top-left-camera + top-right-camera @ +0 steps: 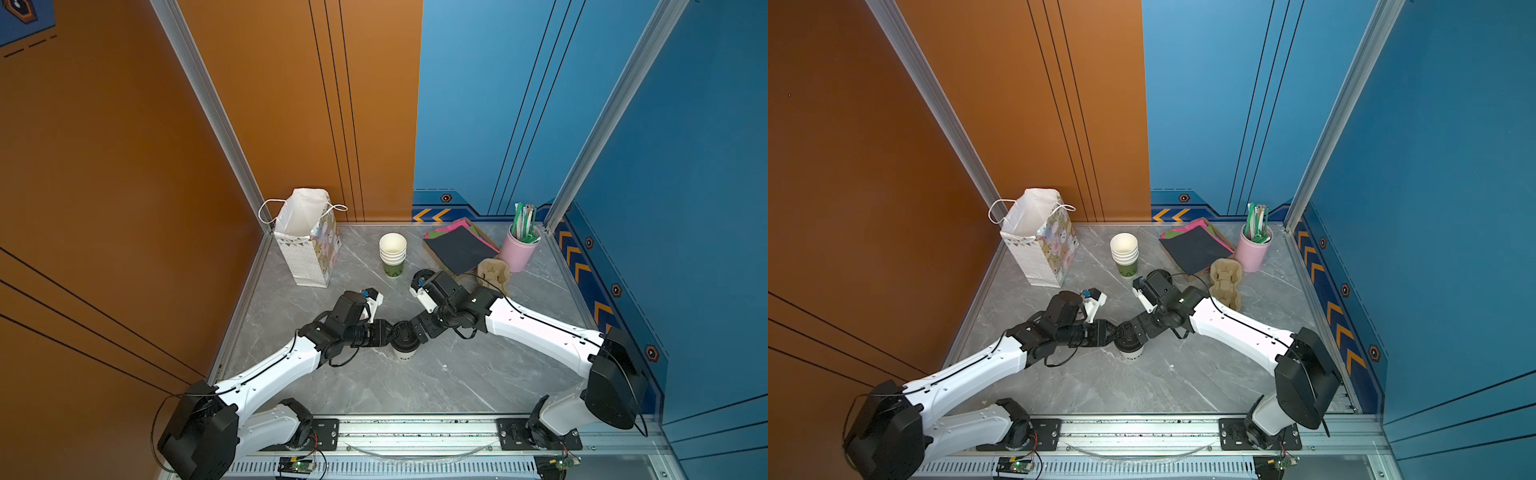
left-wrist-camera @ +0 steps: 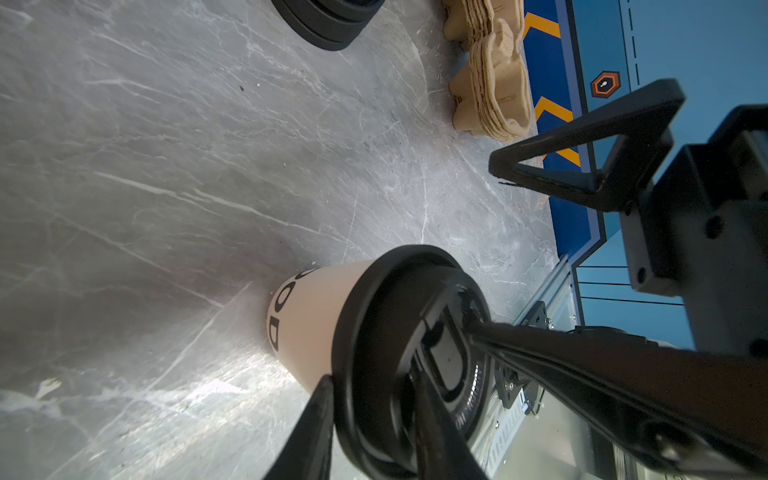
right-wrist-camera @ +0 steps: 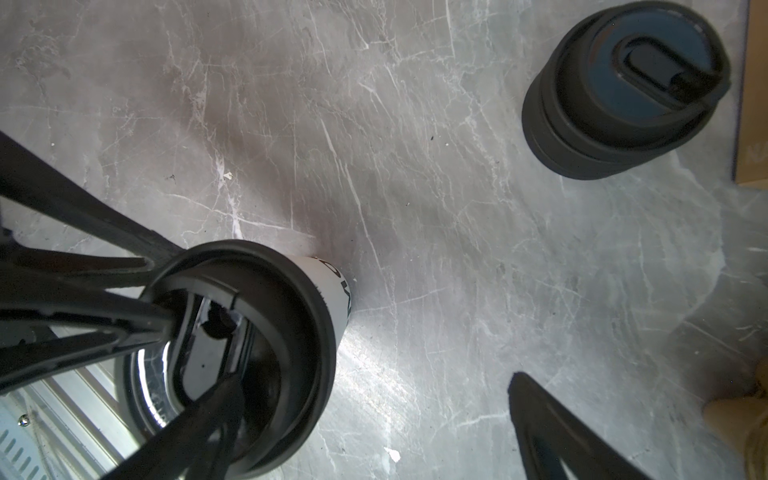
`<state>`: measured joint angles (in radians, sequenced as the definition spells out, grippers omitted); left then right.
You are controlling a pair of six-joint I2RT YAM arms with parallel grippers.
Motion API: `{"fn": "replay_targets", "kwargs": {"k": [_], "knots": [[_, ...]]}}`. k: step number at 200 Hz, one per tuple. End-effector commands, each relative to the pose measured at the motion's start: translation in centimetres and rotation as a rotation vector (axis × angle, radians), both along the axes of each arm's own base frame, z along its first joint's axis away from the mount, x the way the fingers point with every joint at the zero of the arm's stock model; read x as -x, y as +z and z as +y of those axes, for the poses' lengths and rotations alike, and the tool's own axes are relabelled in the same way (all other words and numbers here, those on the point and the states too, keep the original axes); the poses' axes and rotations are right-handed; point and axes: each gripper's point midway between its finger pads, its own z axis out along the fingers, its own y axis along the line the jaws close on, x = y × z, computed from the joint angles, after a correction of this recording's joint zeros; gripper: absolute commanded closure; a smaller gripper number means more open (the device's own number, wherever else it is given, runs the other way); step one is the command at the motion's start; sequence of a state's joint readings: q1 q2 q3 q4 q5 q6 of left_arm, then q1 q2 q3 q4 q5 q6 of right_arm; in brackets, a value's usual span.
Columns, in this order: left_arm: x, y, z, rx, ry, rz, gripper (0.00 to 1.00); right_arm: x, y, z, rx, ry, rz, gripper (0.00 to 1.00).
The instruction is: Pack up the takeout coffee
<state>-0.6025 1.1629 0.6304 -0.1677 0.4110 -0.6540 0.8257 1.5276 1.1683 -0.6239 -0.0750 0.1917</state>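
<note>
The takeout coffee, a white paper cup with a black sip lid, stands upright mid-table between both arms. My left gripper reaches it from the left. It is part open around the lid's rim, with one finger under the rim against the cup wall and the other across the lid top. My right gripper comes from the right and stands wide open. One of its fingers lies on the lid top, and the other finger hangs over bare table.
A patterned gift bag stands open at the back left. Beside it is a stack of lidless cups. A pile of black lids and stacked pulp carriers lie behind the right arm. Napkins and a pink straw holder sit at the back right.
</note>
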Motion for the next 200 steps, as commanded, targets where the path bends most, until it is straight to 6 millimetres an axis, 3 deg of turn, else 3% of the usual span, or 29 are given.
{"fn": "replay_targets", "kwargs": {"k": [1,49,79,116,200], "knots": [[2.8,-5.5,3.1,-0.207,0.021,0.152,0.64,2.0,-4.2,-2.6,0.152,-0.006,0.099,0.0],[0.0,0.8,1.9,-0.078,0.031,0.01,0.5,1.9,-4.4,-2.8,0.164,-0.008,0.1,0.0],[-0.7,2.9,2.4,-0.022,0.072,-0.02,0.48,2.0,-4.6,-2.7,0.166,-0.006,0.105,0.0],[0.0,1.4,3.3,-0.028,0.097,0.03,0.54,1.9,-4.6,-2.7,0.168,-0.003,0.103,0.0],[0.2,-0.5,2.5,-0.049,0.056,0.078,0.6,1.9,-4.6,-2.6,0.168,-0.001,0.104,0.0]]}}
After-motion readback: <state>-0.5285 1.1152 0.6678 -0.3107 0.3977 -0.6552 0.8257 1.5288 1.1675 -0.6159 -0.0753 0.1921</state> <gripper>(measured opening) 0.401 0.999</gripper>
